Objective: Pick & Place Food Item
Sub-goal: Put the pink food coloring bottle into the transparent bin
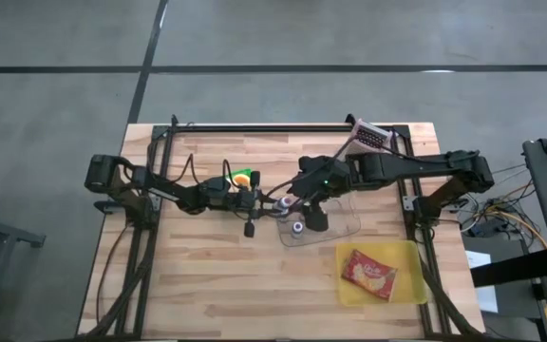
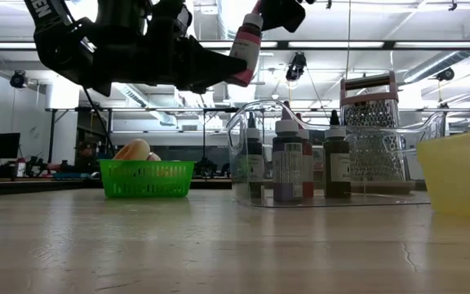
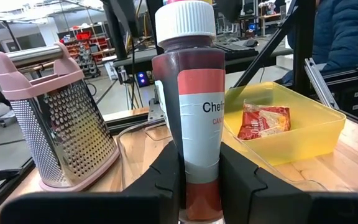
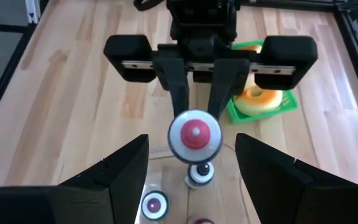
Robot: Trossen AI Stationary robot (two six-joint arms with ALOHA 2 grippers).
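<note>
The left pincer [image 3: 199, 186] squeezes a red bottle [image 3: 194, 118] and holds it up above the clear tray [image 1: 349, 228] on the desk [image 1: 207, 285]. The right pincer [image 4: 191, 186] is wide apart just beside it.

Bright, even indoor light; ceiling strip lamps [image 2: 365, 45] glare behind the dark arms in the low view, whose near wooden surface [image 2: 219, 245] is blurred

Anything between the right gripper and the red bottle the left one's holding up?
Nothing visible. The left gripper clamps the red bottle raised by the clear tray. The right gripper, open, faces its white cap with only air between. Other bottles stand lower, inside the tray.
</note>
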